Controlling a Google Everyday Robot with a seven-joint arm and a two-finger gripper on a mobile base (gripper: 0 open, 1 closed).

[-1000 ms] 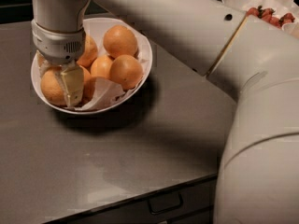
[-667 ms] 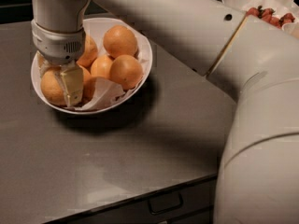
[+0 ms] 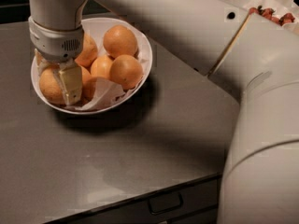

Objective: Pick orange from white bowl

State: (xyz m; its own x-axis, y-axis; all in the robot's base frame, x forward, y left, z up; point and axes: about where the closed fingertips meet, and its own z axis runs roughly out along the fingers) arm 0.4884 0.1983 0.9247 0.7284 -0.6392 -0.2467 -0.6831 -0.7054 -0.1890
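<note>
The white bowl stands at the back left of the dark table, lined with crumpled white paper and holding several oranges. My gripper reaches down into the bowl's left side from above. The orange lies at the bowl's left edge, right against the gripper and partly hidden by it. Other oranges lie to the right, one at the top and one at the middle right.
My white arm crosses the back of the table and its large body fills the right side. A white container of red strawberries stands at the back right. The table's front edge has a drawer handle below it.
</note>
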